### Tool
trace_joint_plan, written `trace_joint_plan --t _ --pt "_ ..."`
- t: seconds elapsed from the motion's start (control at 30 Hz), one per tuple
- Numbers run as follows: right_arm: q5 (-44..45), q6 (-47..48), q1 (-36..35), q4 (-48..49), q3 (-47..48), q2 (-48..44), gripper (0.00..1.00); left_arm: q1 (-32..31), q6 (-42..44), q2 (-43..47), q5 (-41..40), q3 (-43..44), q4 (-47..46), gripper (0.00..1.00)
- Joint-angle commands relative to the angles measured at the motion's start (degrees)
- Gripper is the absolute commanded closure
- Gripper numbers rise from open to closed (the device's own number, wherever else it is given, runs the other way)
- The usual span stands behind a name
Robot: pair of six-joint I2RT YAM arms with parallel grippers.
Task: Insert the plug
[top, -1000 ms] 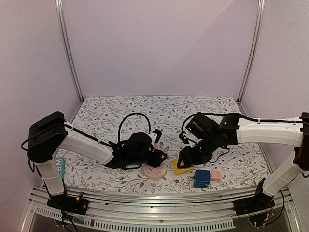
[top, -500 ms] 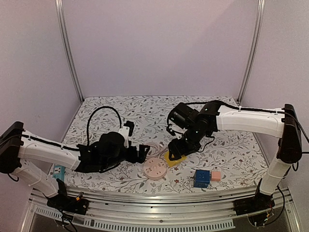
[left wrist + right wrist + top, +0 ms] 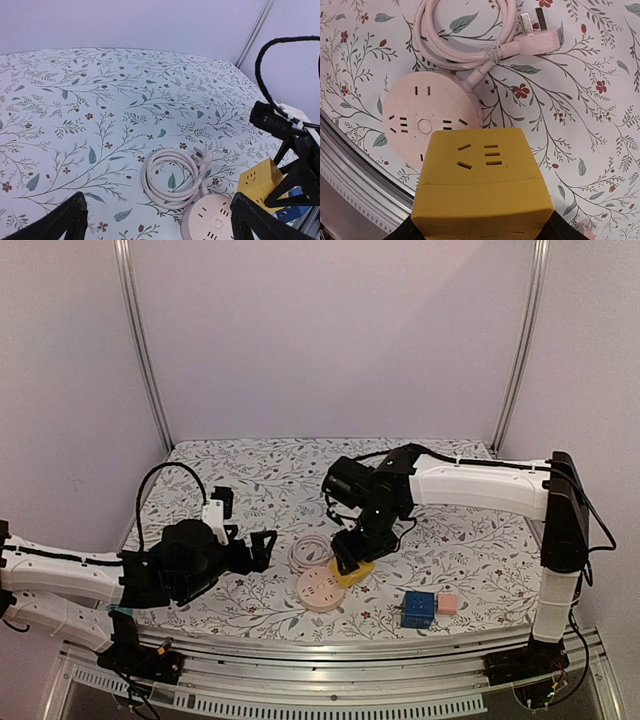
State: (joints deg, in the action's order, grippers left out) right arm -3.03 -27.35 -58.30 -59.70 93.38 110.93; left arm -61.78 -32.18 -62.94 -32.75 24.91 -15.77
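Our right claw grips the yellow plug by the round pink socket — we should square it, then press straight down; left claw open, empty.

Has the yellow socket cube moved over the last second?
Yes. Held in the right gripper, the yellow socket cube has shifted left in the top view, away from the blue cube and toward the round pink power strip.
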Motion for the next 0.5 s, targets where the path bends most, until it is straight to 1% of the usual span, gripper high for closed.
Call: trace_joint_plan --t 0.0,0.3,0.47 --pt "1.27 -0.61 -1.29 -2.43 3.99 2.01 1.00 -0.45 -0.40 1.57 -1.81 -1.74 -0.79 0.00" --pt "1.16 -1.52 -1.98 -4.25 8.40 5.65 1.00 -0.45 -0.68 4.54 -1.84 -3.28 -1.35 0.01" --pt "0.74 -3.64 -1.99 -4.41 10.70 6.79 1.00 -0.45 -0.96 5.15 -1.79 -3.55 -1.30 0.01"
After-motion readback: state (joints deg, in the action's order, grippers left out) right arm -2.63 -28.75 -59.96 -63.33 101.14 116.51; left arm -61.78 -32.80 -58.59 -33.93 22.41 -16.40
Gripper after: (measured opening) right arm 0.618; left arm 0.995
